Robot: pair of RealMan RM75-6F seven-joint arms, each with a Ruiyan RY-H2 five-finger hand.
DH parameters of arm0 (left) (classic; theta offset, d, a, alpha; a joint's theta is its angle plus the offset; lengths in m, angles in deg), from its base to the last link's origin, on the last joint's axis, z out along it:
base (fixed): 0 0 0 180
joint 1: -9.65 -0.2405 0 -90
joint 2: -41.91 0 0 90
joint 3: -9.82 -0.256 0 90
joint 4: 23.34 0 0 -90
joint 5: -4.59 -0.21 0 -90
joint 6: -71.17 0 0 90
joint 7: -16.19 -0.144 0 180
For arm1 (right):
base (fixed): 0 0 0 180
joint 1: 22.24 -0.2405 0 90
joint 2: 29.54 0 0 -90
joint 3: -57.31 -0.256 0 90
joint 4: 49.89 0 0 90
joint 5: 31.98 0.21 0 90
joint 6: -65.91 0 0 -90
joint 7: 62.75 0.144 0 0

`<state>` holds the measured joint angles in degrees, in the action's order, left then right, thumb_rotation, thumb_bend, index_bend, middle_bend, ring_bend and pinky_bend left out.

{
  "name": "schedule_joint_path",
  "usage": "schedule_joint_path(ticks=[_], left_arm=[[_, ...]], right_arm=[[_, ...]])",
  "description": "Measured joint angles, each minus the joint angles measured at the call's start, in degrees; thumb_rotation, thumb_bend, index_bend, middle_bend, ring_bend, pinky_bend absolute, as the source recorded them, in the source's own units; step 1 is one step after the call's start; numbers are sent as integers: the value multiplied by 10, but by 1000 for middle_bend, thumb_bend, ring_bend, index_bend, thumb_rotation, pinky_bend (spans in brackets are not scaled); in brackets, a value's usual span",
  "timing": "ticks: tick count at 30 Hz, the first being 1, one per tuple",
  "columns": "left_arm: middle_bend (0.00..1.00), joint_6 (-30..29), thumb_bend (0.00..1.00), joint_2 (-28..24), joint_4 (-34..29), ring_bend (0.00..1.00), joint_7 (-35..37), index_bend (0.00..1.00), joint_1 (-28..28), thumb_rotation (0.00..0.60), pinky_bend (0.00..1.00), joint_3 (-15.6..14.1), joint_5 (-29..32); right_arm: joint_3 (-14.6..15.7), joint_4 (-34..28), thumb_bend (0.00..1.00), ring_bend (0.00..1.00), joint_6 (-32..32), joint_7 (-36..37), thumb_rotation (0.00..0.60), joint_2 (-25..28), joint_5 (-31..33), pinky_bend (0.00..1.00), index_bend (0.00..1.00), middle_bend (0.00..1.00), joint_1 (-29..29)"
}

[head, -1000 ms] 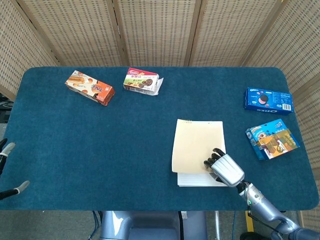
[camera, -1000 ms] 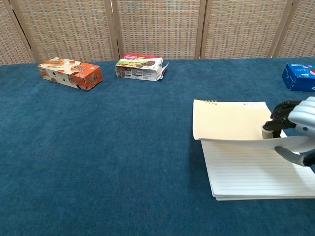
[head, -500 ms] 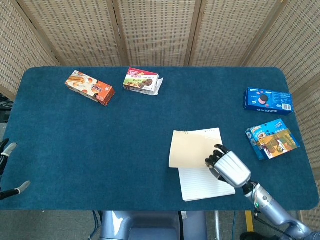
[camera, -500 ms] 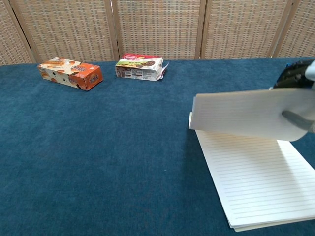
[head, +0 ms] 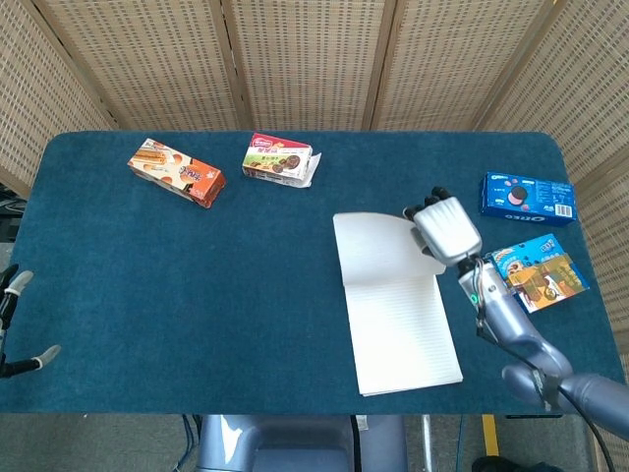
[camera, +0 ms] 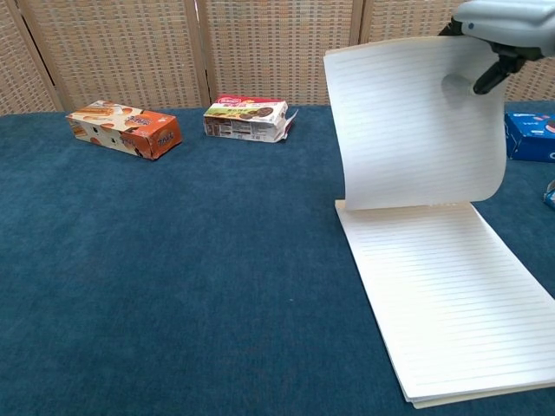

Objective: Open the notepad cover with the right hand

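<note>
The notepad (head: 403,329) (camera: 447,295) lies on the blue table, right of centre, with its lined pages showing. Its cover (head: 373,248) (camera: 412,121) stands lifted almost upright above the top binding, curling a little. My right hand (head: 445,229) (camera: 503,26) pinches the cover's upper right edge high above the pad. My left hand (head: 15,329) shows only as fingertips at the left edge of the head view, apart and holding nothing.
An orange biscuit box (head: 177,171) (camera: 124,128) and a red-green snack box (head: 279,160) (camera: 248,119) lie at the far side. A blue Oreo box (head: 527,196) (camera: 531,136) and a colourful snack box (head: 536,275) lie right of the pad.
My right hand has swung up and away from me with the cover, which went from nearly flat to almost vertical, baring the lined page. The pad has slid slightly.
</note>
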<state>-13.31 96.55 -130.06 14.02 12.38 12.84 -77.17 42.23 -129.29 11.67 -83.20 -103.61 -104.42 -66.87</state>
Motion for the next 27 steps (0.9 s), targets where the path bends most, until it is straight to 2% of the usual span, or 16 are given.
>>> schedule_joint_path(ticks=[2, 3, 5, 6, 7, 8, 9, 13, 16, 22, 27], left_arm=[[0, 7, 0, 1, 0, 0, -4, 0, 4, 600, 0, 4, 12], [0, 10, 0, 2, 0, 0, -6, 0, 6, 600, 0, 6, 18], [0, 18, 0, 3, 1, 0, -11, 0, 11, 600, 0, 11, 35], [0, 22, 0, 4, 1, 0, -13, 0, 13, 600, 0, 13, 42], [0, 27, 0, 5, 1, 0, -15, 0, 15, 600, 0, 15, 50], [0, 33, 0, 5, 1, 0, -18, 0, 19, 600, 0, 18, 60], [0, 37, 0, 6, 2, 0, -20, 0, 21, 600, 0, 20, 66], [0, 50, 0, 8, 5, 0, -26, 0, 29, 600, 0, 27, 88], [0, 64, 0, 10, 8, 0, -33, 0, 36, 600, 0, 29, 101], [0, 82, 0, 12, 13, 0, -40, 0, 47, 600, 0, 33, 124], [0, 89, 0, 14, 18, 0, -40, 0, 53, 600, 0, 36, 131]], right_arm=[[-14, 34, 671, 456, 25, -26, 600, -15, 37, 259, 650, 592, -23], [-19, 50, 651, 423, 34, -35, 600, -24, 53, 259, 630, 546, -32], [-29, 93, 447, 247, 56, -54, 600, -46, 91, 217, 419, 322, -53], [-33, 114, 248, 120, 67, -64, 600, -56, 110, 149, 224, 160, -62], [-37, 142, 86, 30, 81, -77, 600, -68, 139, 73, 73, 44, -73], [-40, 162, 23, 2, 93, -88, 600, -77, 162, 34, 18, 6, -80], [-42, 180, 0, 0, 104, -100, 600, -85, 186, 4, 0, 0, -88], [-51, 241, 0, 0, 143, -149, 600, -124, 306, 0, 0, 0, -122], [-59, 296, 0, 0, 152, -161, 600, -158, 352, 0, 0, 0, -143], [-67, 397, 0, 0, 140, -138, 600, -216, 332, 0, 0, 0, -173], [-61, 400, 0, 0, 97, -69, 600, -222, 267, 0, 0, 0, -167]])
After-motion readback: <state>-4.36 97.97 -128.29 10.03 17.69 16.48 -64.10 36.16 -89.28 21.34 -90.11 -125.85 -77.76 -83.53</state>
